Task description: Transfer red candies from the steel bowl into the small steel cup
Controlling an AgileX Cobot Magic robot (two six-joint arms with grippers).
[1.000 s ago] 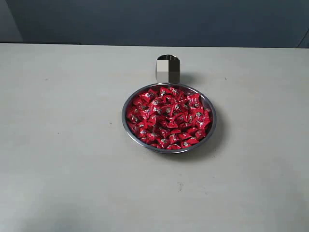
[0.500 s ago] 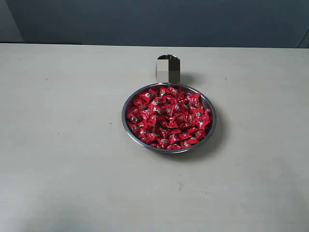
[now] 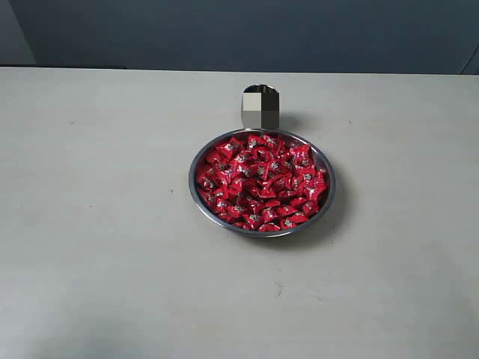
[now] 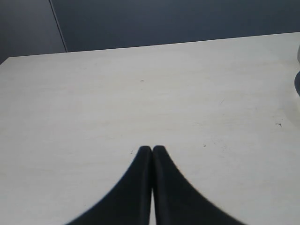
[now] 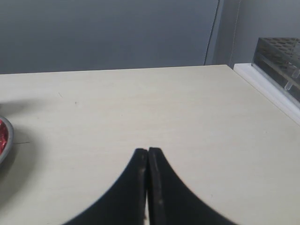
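The steel bowl (image 3: 196, 196) sits near the middle of the pale table, heaped with red candies (image 3: 260, 182). Just behind it stands the small steel cup (image 3: 260, 107), upright and close to the bowl's far rim. Neither arm shows in the exterior view. In the left wrist view my left gripper (image 4: 152, 149) is shut, its black tips pressed together over bare table with nothing between them. My right gripper (image 5: 148, 151) is likewise shut and empty above bare table; the bowl's rim (image 5: 8, 143) and a sliver of red candies (image 5: 2, 134) peek in at that view's edge.
A dark wall runs behind the table's far edge (image 3: 239, 71). In the right wrist view a clear rack (image 5: 280, 58) rests on a white ledge just past the table's side edge.
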